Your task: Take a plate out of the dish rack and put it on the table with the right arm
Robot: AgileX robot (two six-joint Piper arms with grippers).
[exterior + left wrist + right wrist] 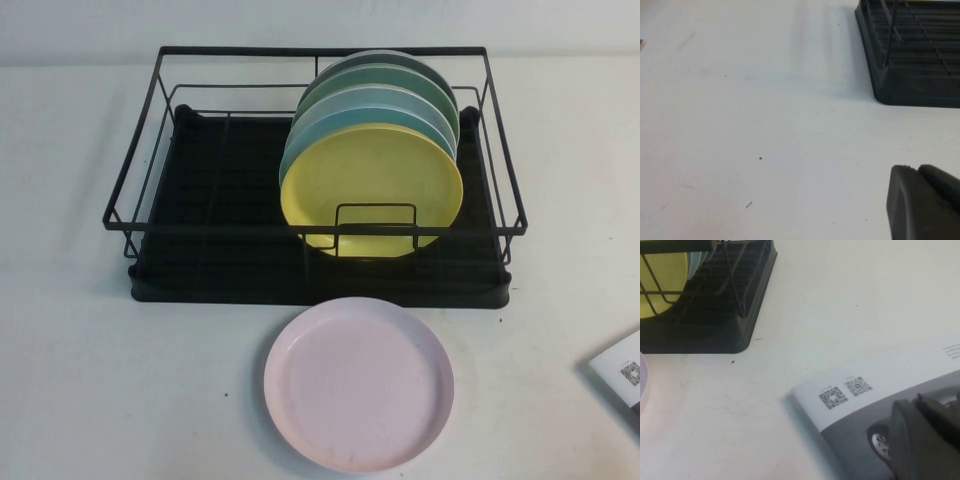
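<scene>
The pale pink plate [359,383] lies flat on the white table [120,390], right side up, just in front of the black wire dish rack [220,229]. Its edge shows in the right wrist view [642,385]. Neither arm shows in the high view. My right gripper [915,402] is shut and empty, low over a printed leaflet to the right of the plate. My left gripper [912,170] is shut and empty over bare table near the rack's front left corner [910,85].
A yellow plate [372,185] stands upright at the front of the rack's right half, with several green and teal plates [385,85] behind it. A leaflet [622,368] with QR codes and a car photo [880,375] lies at the table's right edge.
</scene>
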